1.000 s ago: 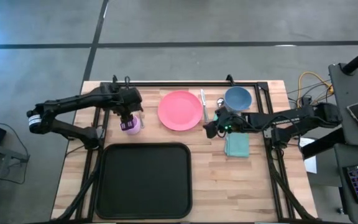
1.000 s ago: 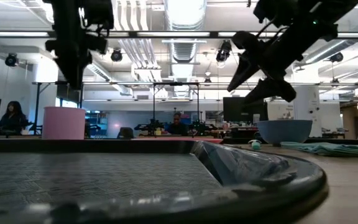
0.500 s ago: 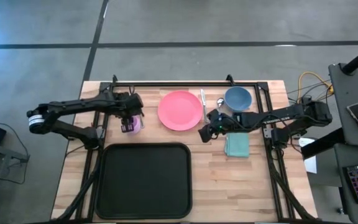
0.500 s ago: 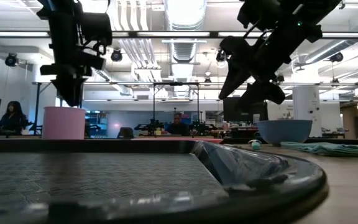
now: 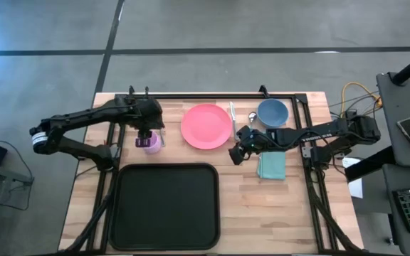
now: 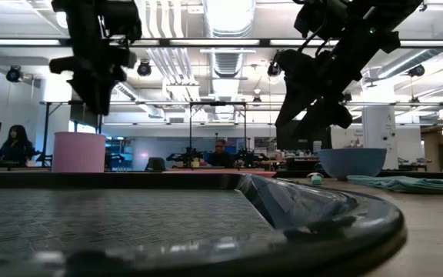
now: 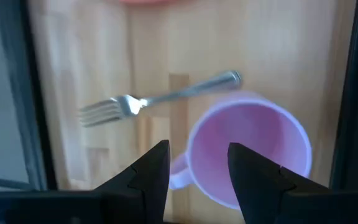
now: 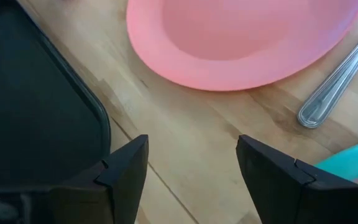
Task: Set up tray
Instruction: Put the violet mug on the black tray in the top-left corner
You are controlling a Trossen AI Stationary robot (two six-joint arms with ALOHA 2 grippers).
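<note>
Left gripper hangs open above the pink plastic mug; right gripper gapes beside the round pink plate, held above bare table; large black rectangular tray lies empty nearby

pink plate | pink mug | fork | blue bowl | teal cloth
</note>
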